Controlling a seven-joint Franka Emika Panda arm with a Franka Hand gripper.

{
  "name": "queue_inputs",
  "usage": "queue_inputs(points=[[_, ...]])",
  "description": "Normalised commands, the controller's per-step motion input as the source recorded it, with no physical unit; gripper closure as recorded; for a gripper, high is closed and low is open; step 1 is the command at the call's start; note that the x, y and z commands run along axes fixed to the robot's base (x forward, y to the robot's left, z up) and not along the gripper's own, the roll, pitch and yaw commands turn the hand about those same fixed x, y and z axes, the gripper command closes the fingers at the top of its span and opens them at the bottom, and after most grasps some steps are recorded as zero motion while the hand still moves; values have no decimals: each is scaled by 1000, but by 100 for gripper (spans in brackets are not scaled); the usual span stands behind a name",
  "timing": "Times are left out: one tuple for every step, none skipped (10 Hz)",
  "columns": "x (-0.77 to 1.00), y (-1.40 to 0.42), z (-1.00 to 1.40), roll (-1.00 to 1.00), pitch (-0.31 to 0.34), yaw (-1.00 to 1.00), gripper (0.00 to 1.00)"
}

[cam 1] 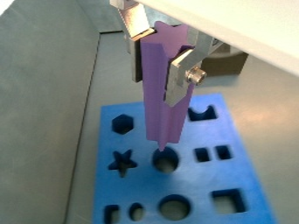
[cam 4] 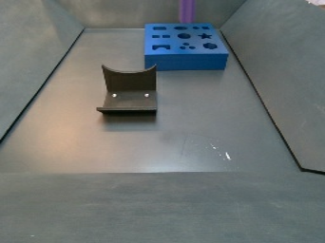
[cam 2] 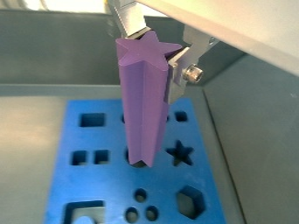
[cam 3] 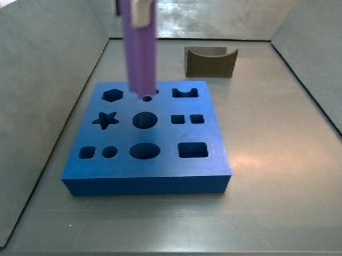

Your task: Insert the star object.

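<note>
My gripper (cam 1: 160,54) is shut on the star object (cam 1: 162,87), a long purple peg with ridged sides, and holds it upright; its star-shaped end shows in a wrist view (cam 2: 146,54). The silver fingers (cam 2: 183,77) clamp its upper part. The peg hangs over the blue block (cam 3: 147,160) with shaped holes. Its lower end (cam 3: 142,90) is over a large round hole (cam 1: 165,161), beside the star hole (cam 3: 107,120), which also shows in both wrist views (cam 1: 121,161) (cam 2: 179,153). I cannot tell whether the peg touches the block. In a side view only the peg (cam 4: 189,9) shows.
The dark brown notched fixture (cam 4: 127,92) stands on the grey floor, apart from the block (cam 4: 185,47); it also shows behind the block (cam 3: 210,62). Grey walls (cam 3: 54,60) enclose the floor on the sides and back.
</note>
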Motion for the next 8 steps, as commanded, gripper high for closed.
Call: queue_inputs(points=[[-663, 0, -503, -19, 0, -103, 100], [-569, -20, -426, -67, 0, -57, 100], [-360, -74, -280, -159, 0, 0, 100], [-366, -51, -74, -239, -17, 117, 100], [-286, -23, 0, -343, -40, 180, 100], [-251, -20, -69, -349, -30, 183, 100], [-237, -9, -211, -294, -11, 157, 100], [-149, -123, -251, -151, 0, 109, 100]])
